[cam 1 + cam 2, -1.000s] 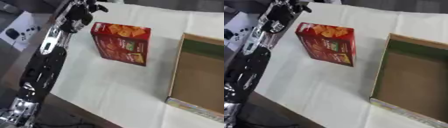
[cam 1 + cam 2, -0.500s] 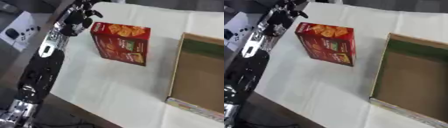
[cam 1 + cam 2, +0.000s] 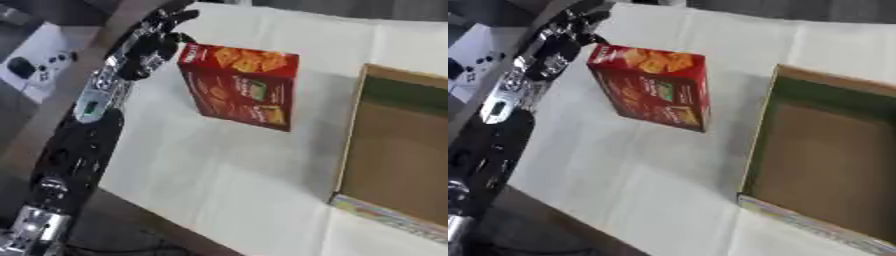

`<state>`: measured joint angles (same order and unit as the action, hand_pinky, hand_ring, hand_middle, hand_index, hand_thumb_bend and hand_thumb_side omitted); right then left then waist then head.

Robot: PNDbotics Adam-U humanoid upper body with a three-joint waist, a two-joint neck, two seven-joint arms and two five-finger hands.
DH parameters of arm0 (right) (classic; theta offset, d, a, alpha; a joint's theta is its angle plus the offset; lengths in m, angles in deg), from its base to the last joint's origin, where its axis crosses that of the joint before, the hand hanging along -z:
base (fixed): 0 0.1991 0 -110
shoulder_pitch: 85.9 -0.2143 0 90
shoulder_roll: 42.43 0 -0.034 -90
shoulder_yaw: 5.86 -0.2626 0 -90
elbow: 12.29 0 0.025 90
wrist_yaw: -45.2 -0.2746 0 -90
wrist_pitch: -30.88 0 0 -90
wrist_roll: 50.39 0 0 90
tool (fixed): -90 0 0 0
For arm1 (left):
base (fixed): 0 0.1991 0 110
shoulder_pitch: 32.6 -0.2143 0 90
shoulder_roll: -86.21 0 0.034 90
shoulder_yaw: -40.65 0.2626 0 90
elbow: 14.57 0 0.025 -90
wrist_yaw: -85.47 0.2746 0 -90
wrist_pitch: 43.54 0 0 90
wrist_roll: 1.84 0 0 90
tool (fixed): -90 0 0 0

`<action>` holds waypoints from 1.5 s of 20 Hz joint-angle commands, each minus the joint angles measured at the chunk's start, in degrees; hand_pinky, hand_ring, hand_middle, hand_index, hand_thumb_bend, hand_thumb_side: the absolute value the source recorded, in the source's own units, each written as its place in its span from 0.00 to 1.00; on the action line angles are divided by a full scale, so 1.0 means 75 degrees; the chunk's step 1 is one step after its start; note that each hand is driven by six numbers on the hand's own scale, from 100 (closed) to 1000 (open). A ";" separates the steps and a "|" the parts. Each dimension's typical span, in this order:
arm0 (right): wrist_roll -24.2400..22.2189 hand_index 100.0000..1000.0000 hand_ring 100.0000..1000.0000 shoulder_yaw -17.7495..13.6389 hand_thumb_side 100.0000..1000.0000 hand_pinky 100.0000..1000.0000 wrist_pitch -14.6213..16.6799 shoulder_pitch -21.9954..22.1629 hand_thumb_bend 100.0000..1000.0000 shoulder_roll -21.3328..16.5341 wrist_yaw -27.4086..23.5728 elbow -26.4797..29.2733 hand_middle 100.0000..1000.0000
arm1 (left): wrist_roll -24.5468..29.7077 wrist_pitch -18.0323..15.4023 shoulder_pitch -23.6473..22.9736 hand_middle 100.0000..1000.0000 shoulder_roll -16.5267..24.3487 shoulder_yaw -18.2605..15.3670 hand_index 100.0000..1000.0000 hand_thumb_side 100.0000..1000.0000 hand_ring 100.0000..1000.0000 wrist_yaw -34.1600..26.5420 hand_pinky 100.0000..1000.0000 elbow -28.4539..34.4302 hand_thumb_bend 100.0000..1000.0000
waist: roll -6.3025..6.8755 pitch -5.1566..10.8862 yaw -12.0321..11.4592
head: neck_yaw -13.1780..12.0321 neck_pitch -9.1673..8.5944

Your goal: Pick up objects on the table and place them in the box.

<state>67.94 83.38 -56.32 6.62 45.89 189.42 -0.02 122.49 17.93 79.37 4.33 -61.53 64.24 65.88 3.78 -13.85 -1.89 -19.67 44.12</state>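
Crackers are pictured on the red cracker box [image 3: 241,86], which is seen upright on the white-covered worktop [image 3: 219,180] in the left eye view, left of the open cardboard box [image 3: 404,155] and well apart from it. The left hand [image 3: 150,42] is held at the cracker box's far left top corner, its fingers spread and fairly straight, with nothing gripped; whether a fingertip touches the corner cannot be told. A white game controller [image 3: 39,62] is seen off the worktop at the left. In the right eye view the cardboard box's brown floor and green inner wall are shown, and the left hand is partly cut off at the top edge.
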 commanded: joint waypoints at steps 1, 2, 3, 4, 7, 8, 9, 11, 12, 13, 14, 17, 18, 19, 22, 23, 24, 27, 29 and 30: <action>-0.0021 0.74 0.46 -0.0024 1.00 0.25 -0.0005 0.0058 0.00 -0.0202 0.0011 0.0015 0.60 | 0.1762 -0.1370 -0.0011 1.00 0.0148 0.0077 1.00 0.57 1.00 -0.0051 0.67 0.0167 0.25 | -0.0001 0.0062 0.0001 | 0.0045 0.0000; -0.0019 0.74 0.46 -0.0024 1.00 0.25 -0.0005 0.0058 0.00 -0.0202 0.0013 0.0014 0.60 | 0.1964 -0.1355 -0.0026 1.00 0.0139 0.0095 1.00 0.57 1.00 -0.0105 0.67 0.0192 0.26 | -0.0002 0.0061 -0.0001 | 0.0046 0.0000; -0.0019 0.74 0.46 -0.0024 1.00 0.25 -0.0006 0.0058 0.00 -0.0202 0.0015 0.0014 0.60 | 0.2137 -0.1345 -0.0040 1.00 0.0139 0.0092 1.00 0.57 1.00 -0.0141 0.68 0.0205 0.26 | -0.0002 0.0062 -0.0003 | 0.0047 0.0000; -0.0020 0.74 0.46 -0.0025 1.00 0.25 -0.0006 0.0059 0.00 -0.0202 0.0017 0.0014 0.60 | 0.2247 -0.1343 -0.0051 1.00 0.0139 0.0084 1.00 0.58 1.00 -0.0156 0.68 0.0211 0.26 | -0.0001 0.0062 -0.0004 | 0.0048 0.0000; -0.0026 0.74 0.46 -0.0023 1.00 0.25 -0.0001 0.0054 0.00 -0.0204 0.0025 0.0015 0.60 | 0.2339 -0.1432 -0.0103 1.00 0.0143 0.0141 1.00 0.65 1.00 0.0063 0.68 0.0280 0.27 | 0.0003 0.0061 0.0001 | 0.0056 0.0000; -0.0028 0.74 0.46 -0.0022 1.00 0.25 0.0002 0.0053 0.00 -0.0205 0.0029 0.0016 0.60 | 0.2346 -0.1466 -0.0118 1.00 0.0132 0.0166 1.00 0.65 1.00 0.0149 0.68 0.0306 0.27 | 0.0003 0.0060 0.0002 | 0.0057 0.0000; -0.0029 0.74 0.46 -0.0023 1.00 0.25 0.0003 0.0052 0.00 -0.0206 0.0032 0.0019 0.60 | 0.2349 -0.1495 -0.0136 1.00 0.0123 0.0201 1.00 0.66 1.00 0.0240 0.68 0.0333 0.27 | 0.0003 0.0058 0.0003 | 0.0055 0.0000; -0.0030 0.74 0.46 -0.0024 1.00 0.25 0.0003 0.0049 0.00 -0.0206 0.0037 0.0023 0.60 | 0.2351 -0.1534 -0.0166 1.00 0.0096 0.0238 1.00 0.65 1.00 0.0373 0.67 0.0366 0.26 | 0.0003 0.0054 0.0004 | 0.0058 0.0000; -0.0028 0.74 0.46 -0.0024 1.00 0.25 0.0005 0.0047 0.00 -0.0207 0.0039 0.0024 0.60 | 0.2351 -0.1552 -0.0183 1.00 0.0085 0.0245 1.00 0.63 1.00 0.0418 0.67 0.0375 0.25 | 0.0003 0.0051 0.0005 | 0.0061 0.0000; -0.0027 0.74 0.46 -0.0025 1.00 0.25 0.0007 0.0044 0.00 -0.0208 0.0039 0.0025 0.60 | 0.2352 -0.1578 -0.0201 1.00 0.0078 0.0250 1.00 0.62 1.00 0.0464 0.67 0.0392 0.24 | 0.0003 0.0048 0.0006 | 0.0063 0.0000; -0.0025 0.74 0.46 -0.0026 1.00 0.25 0.0008 0.0041 0.00 -0.0208 0.0040 0.0026 0.60 | 0.2352 -0.1611 -0.0218 1.00 0.0074 0.0257 1.00 0.62 1.00 0.0518 0.67 0.0415 0.24 | 0.0002 0.0046 0.0007 | 0.0064 0.0000; -0.0020 0.74 0.46 -0.0025 1.00 0.25 0.0013 0.0038 0.00 -0.0207 0.0044 0.0026 0.60 | 0.2352 -0.1754 -0.0270 1.00 0.0073 0.0280 1.00 0.48 1.00 0.0801 0.69 0.0514 0.06 | 0.0000 0.0044 0.0004 | 0.0069 0.0000; -0.0020 0.74 0.46 -0.0025 1.00 0.25 0.0014 0.0037 0.00 -0.0206 0.0046 0.0027 0.60 | 0.2352 -0.1798 -0.0286 1.00 0.0067 0.0289 1.00 0.48 1.00 0.0907 0.69 0.0541 0.06 | -0.0001 0.0045 0.0004 | 0.0071 0.0000; -0.0020 0.74 0.46 -0.0025 1.00 0.25 0.0017 0.0036 0.00 -0.0205 0.0048 0.0027 0.60 | 0.2352 -0.1832 -0.0300 1.00 0.0066 0.0296 1.00 0.40 1.00 0.1006 0.70 0.0557 0.00 | -0.0002 0.0046 0.0004 | 0.0074 0.0000; -0.0023 0.74 0.46 -0.0024 1.00 0.25 0.0028 0.0035 0.00 -0.0200 0.0056 0.0027 0.60 | 0.2352 -0.1922 -0.0325 1.00 0.0063 0.0301 1.00 0.31 1.00 0.1315 0.71 0.0563 0.00 | -0.0004 0.0052 0.0007 | 0.0079 0.0000; -0.0023 0.74 0.46 -0.0024 1.00 0.25 0.0031 0.0035 0.00 -0.0198 0.0058 0.0027 0.60 | 0.2352 -0.1946 -0.0329 1.00 0.0059 0.0294 1.00 0.29 1.00 0.1391 0.71 0.0558 0.00 | -0.0006 0.0055 0.0006 | 0.0080 0.0000; -0.0023 0.74 0.46 -0.0025 1.00 0.25 0.0034 0.0035 0.00 -0.0196 0.0060 0.0027 0.60 | 0.2352 -0.1966 -0.0332 1.00 0.0054 0.0283 1.00 0.29 1.00 0.1452 0.71 0.0554 0.00 | -0.0007 0.0056 0.0006 | 0.0080 0.0000; -0.0022 0.74 0.46 -0.0025 1.00 0.25 0.0042 0.0033 0.00 -0.0193 0.0064 0.0028 0.60 | 0.2352 -0.2015 -0.0342 1.00 0.0052 0.0248 1.00 0.30 1.00 0.1568 0.71 0.0537 0.00 | -0.0012 0.0059 0.0004 | 0.0079 0.0000; -0.0021 0.74 0.46 -0.0025 1.00 0.25 0.0042 0.0031 0.00 -0.0194 0.0068 0.0028 0.60 | 0.2352 -0.2043 -0.0348 1.00 0.0055 0.0228 1.00 0.31 1.00 0.1623 0.70 0.0527 0.00 | -0.0012 0.0058 0.0003 | 0.0079 0.0000; -0.0021 0.74 0.46 -0.0025 1.00 0.25 0.0044 0.0030 0.00 -0.0194 0.0069 0.0027 0.60 | 0.2352 -0.2054 -0.0351 1.00 0.0059 0.0221 1.00 0.31 1.00 0.1645 0.70 0.0519 0.00 | -0.0012 0.0058 0.0004 | 0.0081 0.0000</action>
<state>67.76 83.38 -56.07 6.59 45.81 189.86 0.24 123.77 19.21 76.52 3.78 -59.19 76.19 68.98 3.79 -13.99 -1.88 -19.64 44.12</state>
